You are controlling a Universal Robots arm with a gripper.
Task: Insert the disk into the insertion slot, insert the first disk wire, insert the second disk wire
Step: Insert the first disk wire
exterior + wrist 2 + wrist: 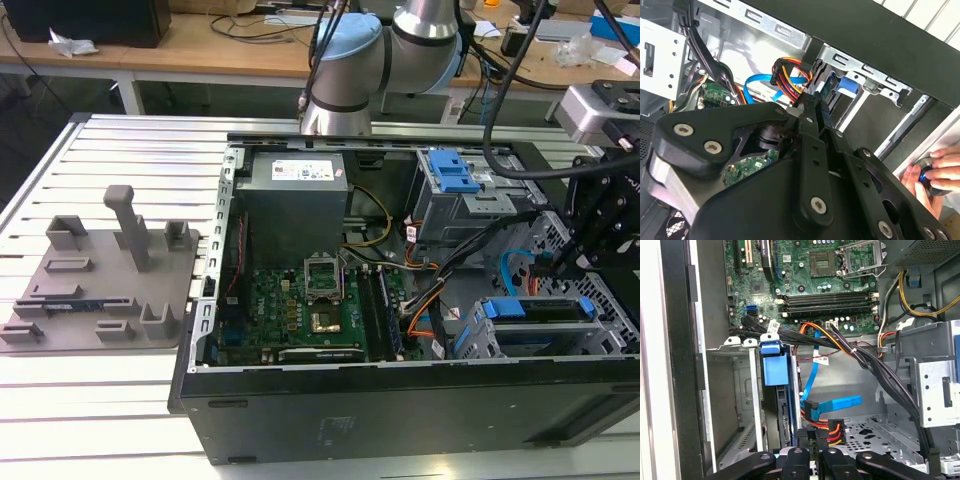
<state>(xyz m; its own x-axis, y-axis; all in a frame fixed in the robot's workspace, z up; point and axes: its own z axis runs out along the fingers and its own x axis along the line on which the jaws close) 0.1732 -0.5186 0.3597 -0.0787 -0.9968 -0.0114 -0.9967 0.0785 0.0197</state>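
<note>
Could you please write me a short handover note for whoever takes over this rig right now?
Gripper: inside the case, at the disk's end, right by the black plug of the red-orange-yellow wires. It holds the plug.
Disk: seated in the slot.
Blue wire: runs from the board to a plug near the disk's end; its seating is hidden.
Done: disk inserted. Left: both wires unconfirmed.
Note: a person's hand is at the case's outer edge.
</note>
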